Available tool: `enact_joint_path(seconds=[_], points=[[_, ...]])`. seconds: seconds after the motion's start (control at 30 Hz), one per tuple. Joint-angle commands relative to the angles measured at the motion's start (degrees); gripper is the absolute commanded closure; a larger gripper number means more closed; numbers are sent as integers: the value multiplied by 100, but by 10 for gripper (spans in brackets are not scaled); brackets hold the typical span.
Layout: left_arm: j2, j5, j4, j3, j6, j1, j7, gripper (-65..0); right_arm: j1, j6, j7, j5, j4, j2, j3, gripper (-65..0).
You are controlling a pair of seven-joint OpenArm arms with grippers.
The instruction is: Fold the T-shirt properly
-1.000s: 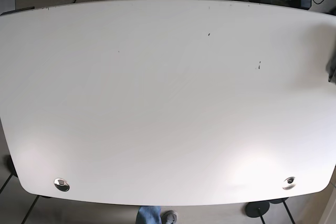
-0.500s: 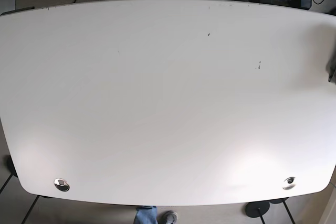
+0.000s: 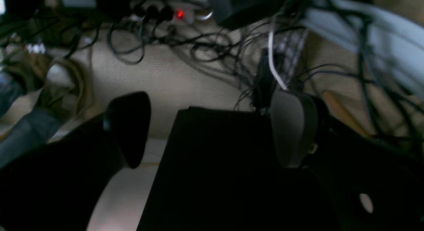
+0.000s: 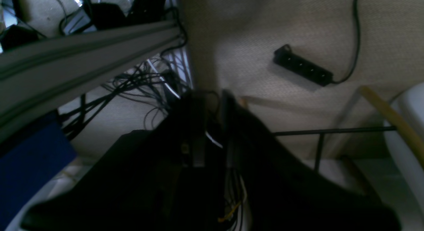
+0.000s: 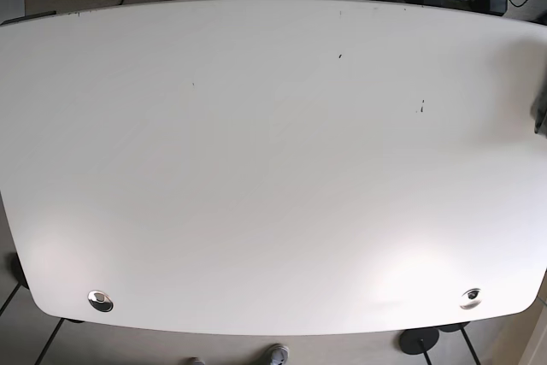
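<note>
no readable text, labels or numbers

At the table's [image 5: 273,168] near edge the blue-jeaned leg is gone; only a shoe [image 5: 276,353] remains.

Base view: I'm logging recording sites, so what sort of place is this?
Probably a lab or office workspace, not a home. A large white table with cable grommets stands on carpet, with tangled cables and a power strip on the floor behind it.
</note>
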Motion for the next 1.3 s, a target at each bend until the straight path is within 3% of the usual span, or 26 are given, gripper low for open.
enact_joint_path(seconds=[0.03, 0.4, 0.83, 0.93, 1.1, 1.3], points=[[-1, 35, -6, 7, 15, 32, -28, -522, -36, -1, 54, 6, 23, 44, 5, -79], [192, 35, -6, -2, 15, -276, -19, -522, -45, -36, 54, 41, 14, -247, 41, -78], [386, 26, -331, 7, 15, -759, -10, -522, 149, -36, 46, 24, -21, -387, 14, -79], [386, 26, -331, 7, 15, -786, -19, -522, 421, -36, 46, 24, -461, -405, 14, -79], [351, 26, -331, -2, 15, -997, -10, -522, 1379, -36, 46, 24, -2131, -704, 14, -79], [351, 26, -331, -2, 15, -1014, -19, -522, 1652, -36, 54, 15, -2276, -792, 14, -79]])
